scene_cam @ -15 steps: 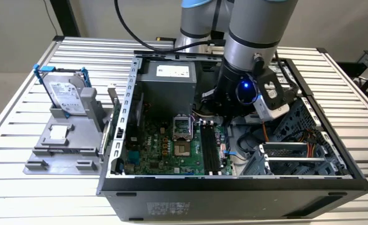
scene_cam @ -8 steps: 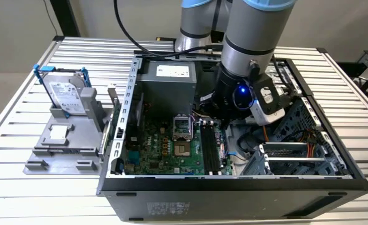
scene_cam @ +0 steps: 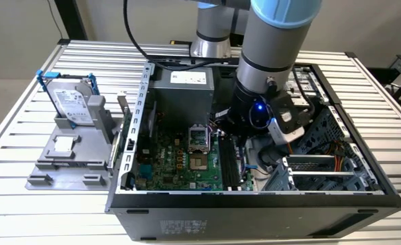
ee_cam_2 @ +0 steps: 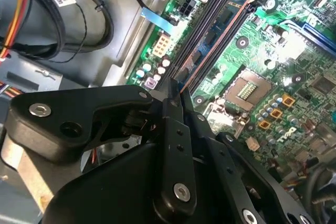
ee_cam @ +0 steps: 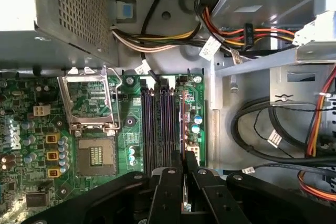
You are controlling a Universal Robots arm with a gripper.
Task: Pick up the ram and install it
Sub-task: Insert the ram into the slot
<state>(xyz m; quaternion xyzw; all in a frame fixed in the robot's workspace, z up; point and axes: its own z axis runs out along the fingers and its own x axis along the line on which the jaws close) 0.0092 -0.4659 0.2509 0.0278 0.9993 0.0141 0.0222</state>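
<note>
An open computer case (scene_cam: 255, 204) lies on a slatted metal table (scene_cam: 23, 214), its green motherboard (scene_cam: 180, 163) facing up. The empty processor socket (ee_cam: 94, 158) sits beside the long black memory slots (ee_cam: 156, 129). Bundled cables (ee_cam: 231, 30) (yellow, red and black) run past the metal power supply box (ee_cam: 73, 14). On the exterior view's left, a silver-labelled hard drive (scene_cam: 71, 104) in a blue bracket stands in a grey holder (scene_cam: 71, 158) beside the case

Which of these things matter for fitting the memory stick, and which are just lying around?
In use: gripper, ram it holds, black memory slots, green board.
Lying about: hard drive, grey stand, cables, processor socket.
</note>
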